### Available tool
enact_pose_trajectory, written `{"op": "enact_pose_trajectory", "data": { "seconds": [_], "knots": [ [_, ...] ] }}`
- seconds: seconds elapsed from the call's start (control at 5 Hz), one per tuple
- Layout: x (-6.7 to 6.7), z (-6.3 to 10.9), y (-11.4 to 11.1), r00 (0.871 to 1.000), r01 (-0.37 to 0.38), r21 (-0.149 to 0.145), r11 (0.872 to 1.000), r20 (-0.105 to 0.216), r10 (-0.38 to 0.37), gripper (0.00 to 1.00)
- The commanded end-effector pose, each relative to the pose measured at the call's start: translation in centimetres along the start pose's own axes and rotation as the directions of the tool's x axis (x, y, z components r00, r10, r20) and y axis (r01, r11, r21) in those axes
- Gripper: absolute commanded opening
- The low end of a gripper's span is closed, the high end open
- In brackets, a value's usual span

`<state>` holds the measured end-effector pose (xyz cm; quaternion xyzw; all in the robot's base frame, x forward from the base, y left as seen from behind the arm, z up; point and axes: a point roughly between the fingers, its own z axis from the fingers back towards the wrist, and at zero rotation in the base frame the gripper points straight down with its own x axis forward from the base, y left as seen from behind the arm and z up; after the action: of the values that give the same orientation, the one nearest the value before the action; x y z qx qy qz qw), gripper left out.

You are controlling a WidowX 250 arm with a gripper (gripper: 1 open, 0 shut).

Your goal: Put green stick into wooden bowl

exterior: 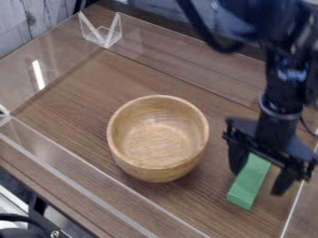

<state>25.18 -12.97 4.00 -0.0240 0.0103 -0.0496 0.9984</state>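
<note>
The green stick (251, 184) lies flat on the wooden table at the lower right, its far end partly covered by my gripper. My gripper (263, 165) points straight down over that far end, jaws open, one finger on each side of the stick, nothing gripped. To the left, the wooden bowl (158, 137) stands upright and empty in the middle of the table, clear of the stick.
Clear acrylic walls (37, 74) fence the table on all sides; the right wall runs close beside the stick. A clear acrylic stand (99, 31) sits at the far left corner. The dark arm (280, 56) reaches down from the upper right.
</note>
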Motion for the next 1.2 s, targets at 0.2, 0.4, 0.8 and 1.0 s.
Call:
{"op": "enact_pose_trajectory", "data": {
  "seconds": [0.2, 0.4, 0.8, 1.0],
  "knots": [
    [1.4, -2.2, 0.1, 0.996, 0.004, -0.012, 1.0, 0.094, -0.003, 1.0],
    [0.2, -2.1, 1.1, 0.994, 0.033, -0.013, 0.999, 0.101, -0.031, 1.0],
    [-0.6, -1.7, 2.9, 0.994, 0.044, -0.005, 0.999, 0.104, -0.043, 1.0],
    [0.3, -1.4, 2.4, 0.993, 0.036, -0.004, 0.999, 0.115, -0.035, 1.0]
  ]
}}
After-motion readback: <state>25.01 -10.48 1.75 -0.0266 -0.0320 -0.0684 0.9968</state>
